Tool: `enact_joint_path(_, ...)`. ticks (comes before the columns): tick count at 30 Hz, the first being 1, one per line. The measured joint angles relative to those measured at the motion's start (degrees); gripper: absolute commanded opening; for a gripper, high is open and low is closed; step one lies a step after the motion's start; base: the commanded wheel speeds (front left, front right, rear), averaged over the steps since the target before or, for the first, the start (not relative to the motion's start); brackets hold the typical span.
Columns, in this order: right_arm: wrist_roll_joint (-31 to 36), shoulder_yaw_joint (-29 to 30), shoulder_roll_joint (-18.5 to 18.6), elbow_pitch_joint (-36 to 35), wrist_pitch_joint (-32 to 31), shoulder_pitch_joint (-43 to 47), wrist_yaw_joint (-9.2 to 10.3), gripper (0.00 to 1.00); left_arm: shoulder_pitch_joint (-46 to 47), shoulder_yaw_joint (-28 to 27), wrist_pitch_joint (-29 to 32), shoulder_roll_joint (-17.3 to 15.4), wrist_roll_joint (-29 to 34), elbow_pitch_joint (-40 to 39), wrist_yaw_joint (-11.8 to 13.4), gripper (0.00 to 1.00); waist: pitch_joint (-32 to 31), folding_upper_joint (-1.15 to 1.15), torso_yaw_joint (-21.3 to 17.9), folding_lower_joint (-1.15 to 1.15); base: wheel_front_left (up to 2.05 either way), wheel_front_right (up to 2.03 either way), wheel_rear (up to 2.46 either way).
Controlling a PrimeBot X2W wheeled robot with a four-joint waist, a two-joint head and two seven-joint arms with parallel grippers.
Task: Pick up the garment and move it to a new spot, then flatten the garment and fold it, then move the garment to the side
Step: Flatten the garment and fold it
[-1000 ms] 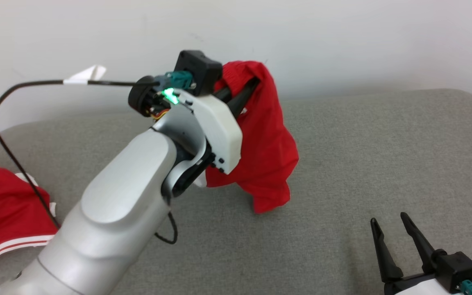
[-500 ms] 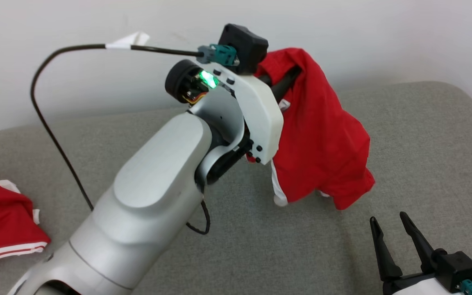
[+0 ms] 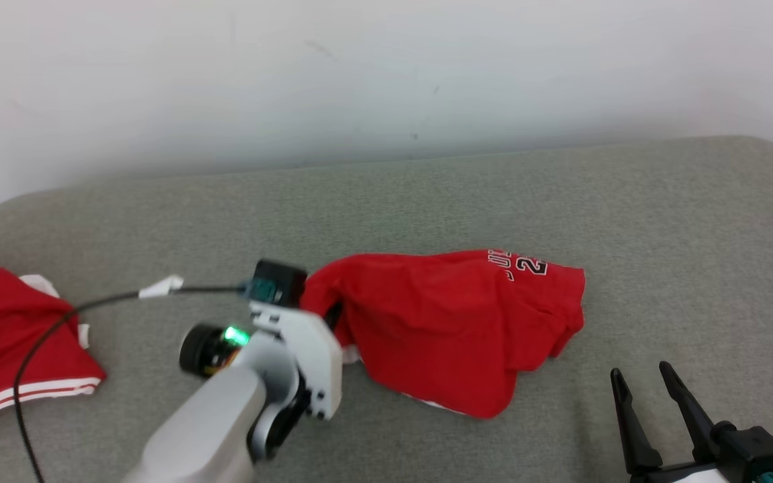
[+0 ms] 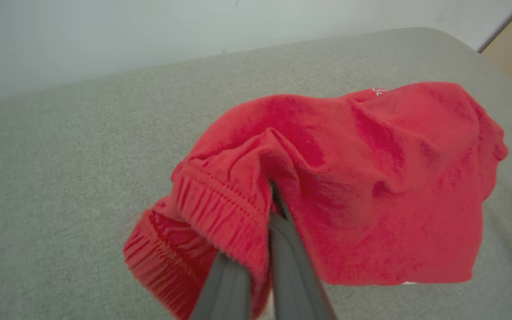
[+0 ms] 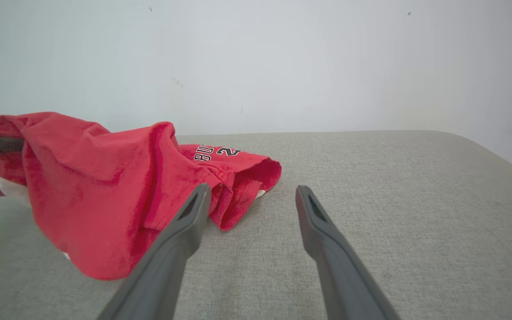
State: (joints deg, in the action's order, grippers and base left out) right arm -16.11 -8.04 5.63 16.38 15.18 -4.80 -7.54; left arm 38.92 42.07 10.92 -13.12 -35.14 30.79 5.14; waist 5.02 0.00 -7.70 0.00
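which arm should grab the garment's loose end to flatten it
Right. The right gripper is open, empty, beside the loose end of the garment; the left gripper is shut on the other end.

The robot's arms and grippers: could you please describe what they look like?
The left forearm is rounded and silver-grey, with a white wrist housing, a green light and a black cable bearing a white tape tag. The right gripper has two long, dark, tapered fingers.

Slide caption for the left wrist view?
Left gripper shut on the ribbed edge of the red garment, which drapes onto the grey cushion.
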Motion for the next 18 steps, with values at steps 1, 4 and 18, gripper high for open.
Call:
enact_joint_path(1, 0.01, 0.01, 0.05, 0.00, 0.00, 0.25, -0.01, 1.00, -1.61, -0.32, -0.77, -0.33, -0.47, 0.49, 0.44, 0.00, -0.04, 0.00, 0.43, 0.00, 0.00, 0.00, 0.00)
enact_joint_path(4, 0.02, 0.08, 0.37, -0.02, 0.00, 0.46, 0.00, 1.00, -6.08, -1.00, -2.82, -1.14, -1.53, 1.56, 1.36, 0.00, -0.14, 0.00, 1.82, 0.00, 0.00, 0.00, 0.00)
enact_joint_path(18, 0.09, -0.08, 2.00, -0.13, 0.00, 1.41, 0.00, 1.00, -19.93, -0.33, -7.47, -1.99, -4.30, -6.90, 2.80, 0.22, -0.95, 0.00, 7.47, 0.00, 0.00, 0.00, 0.00)
